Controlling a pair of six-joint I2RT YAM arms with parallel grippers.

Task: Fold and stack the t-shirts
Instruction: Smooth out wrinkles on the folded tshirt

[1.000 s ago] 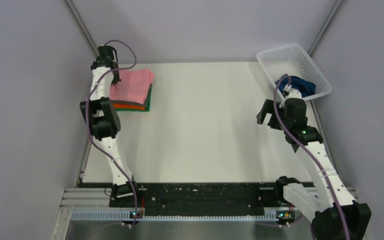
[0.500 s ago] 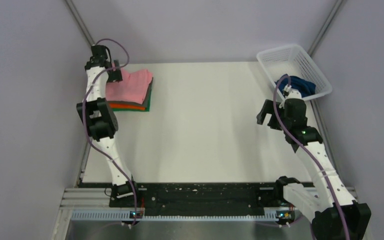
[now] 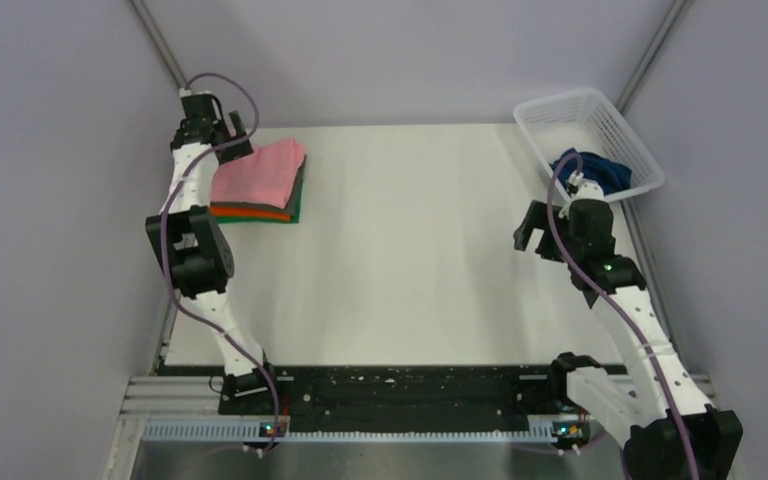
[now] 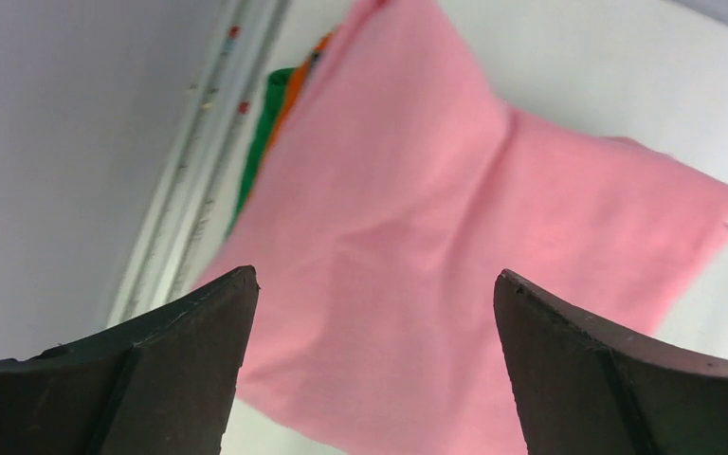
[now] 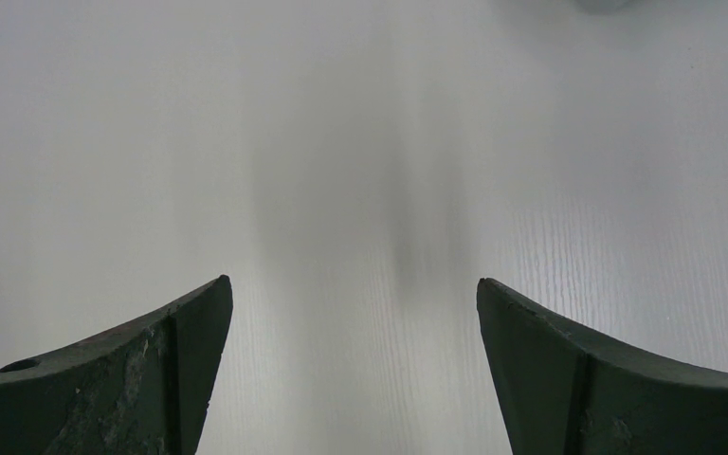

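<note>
step: fetch next shirt | pink t-shirt (image 3: 260,172) lies folded atop stack (image 3: 255,212), upper left of frame; left jaws spread above it, pinching nothing | navy t-shirt (image 3: 605,170) in basket (image 3: 570,115), upper right, just beyond right jaws, spread and empty | right arm nearer

Overhead and left-wrist views: pink t-shirt (image 3: 258,172)

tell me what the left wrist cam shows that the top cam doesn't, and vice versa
Only the left wrist view: the left gripper open, nothing between its fingers, and the creases across the pink t-shirt. Only the top view: the right gripper and the white basket holding a navy t-shirt. Both: pink folded on top of the orange t-shirt and the green t-shirt.
</note>
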